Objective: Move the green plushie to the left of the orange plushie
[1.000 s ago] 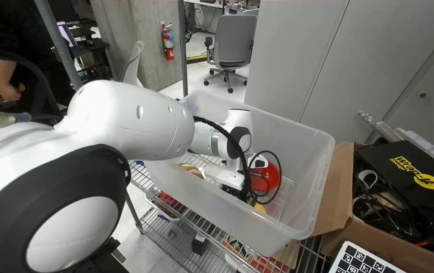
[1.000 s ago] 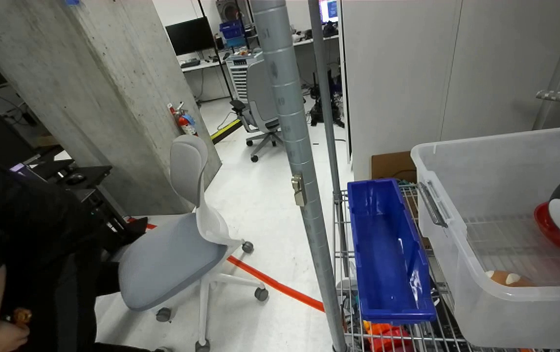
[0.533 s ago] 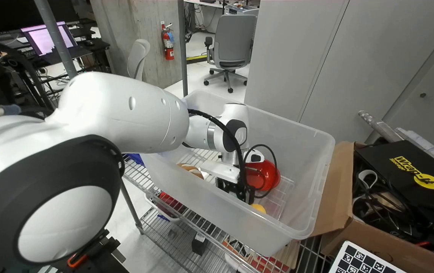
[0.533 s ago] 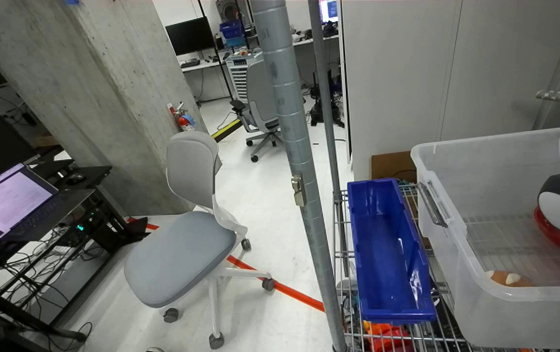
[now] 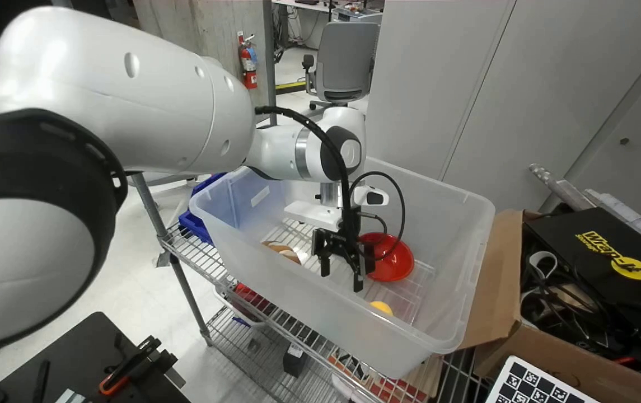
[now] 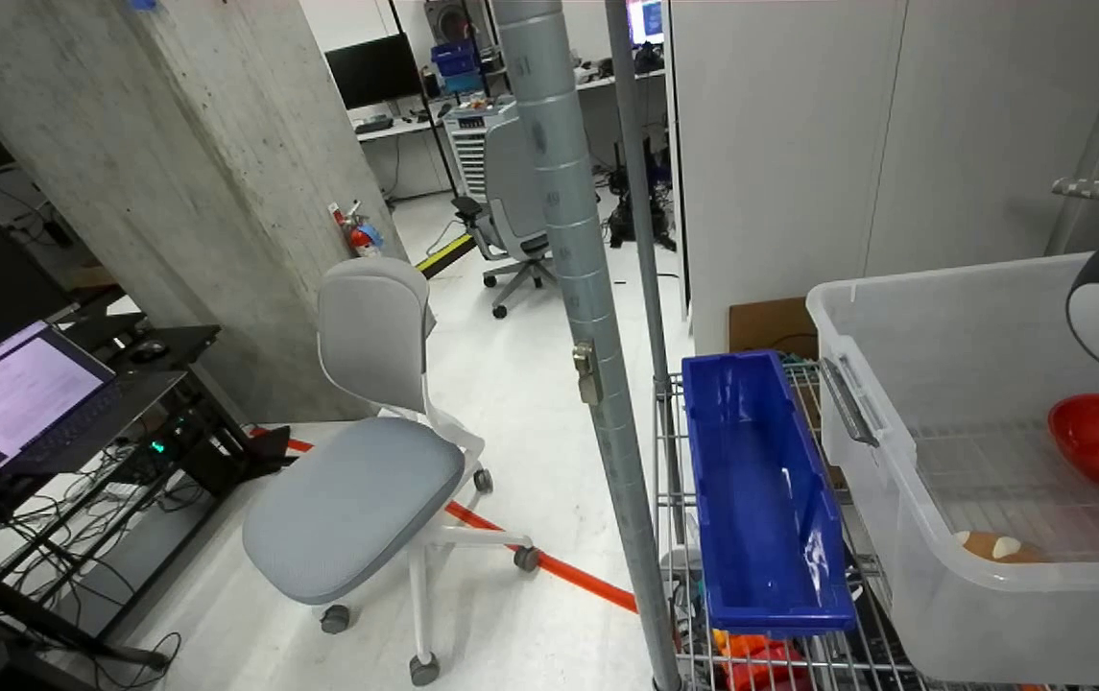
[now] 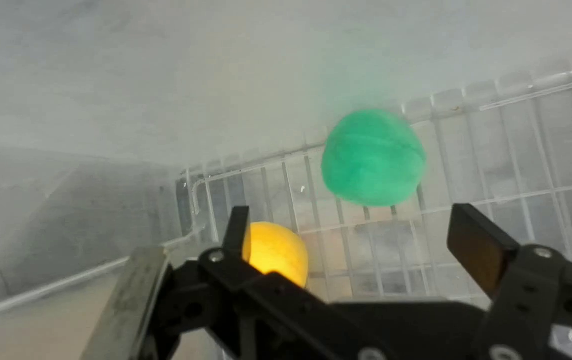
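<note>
At a clear bin (image 5: 438, 224), has the gripper (image 7: 350, 227) spread apart, with the round green plushie (image 7: 373, 157) inside at 12 o'clock from it in the wrist view.

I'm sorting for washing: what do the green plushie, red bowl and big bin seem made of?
Green plushie: matte, perhaps fabric or foam; no glints.
Red bowl: glossy, likely plastic; bright reflections.
Big bin: cloudy, translucent, probably plastic; shelf shows through its floor.

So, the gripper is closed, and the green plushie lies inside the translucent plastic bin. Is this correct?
Not quite: the gripper is wide open, as the wrist view shows. The green plushie does lie inside the translucent plastic bin.
</note>
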`<action>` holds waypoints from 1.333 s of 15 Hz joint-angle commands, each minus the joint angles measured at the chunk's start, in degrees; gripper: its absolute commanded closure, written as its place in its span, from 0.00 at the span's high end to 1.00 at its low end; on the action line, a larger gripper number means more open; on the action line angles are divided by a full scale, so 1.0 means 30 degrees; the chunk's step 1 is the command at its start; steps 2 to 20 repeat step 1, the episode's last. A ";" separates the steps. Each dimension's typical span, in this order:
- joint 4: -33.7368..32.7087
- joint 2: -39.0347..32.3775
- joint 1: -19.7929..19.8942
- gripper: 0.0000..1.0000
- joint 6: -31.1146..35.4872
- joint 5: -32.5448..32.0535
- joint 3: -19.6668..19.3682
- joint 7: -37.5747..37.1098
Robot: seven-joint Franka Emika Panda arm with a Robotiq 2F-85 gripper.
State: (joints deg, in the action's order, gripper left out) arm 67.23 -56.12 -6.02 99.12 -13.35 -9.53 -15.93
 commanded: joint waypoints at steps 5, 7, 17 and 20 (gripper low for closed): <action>-0.0104 -0.0220 0.0146 1.00 -0.0072 -0.0147 0.0198 -0.0065; -0.0104 -0.0220 0.0146 1.00 -0.0072 -0.0147 0.0198 -0.0065; -0.0104 -0.0220 0.0146 1.00 -0.0072 -0.0147 0.0198 -0.0065; -0.0104 -0.0220 0.0146 1.00 -0.0072 -0.0147 0.0198 -0.0065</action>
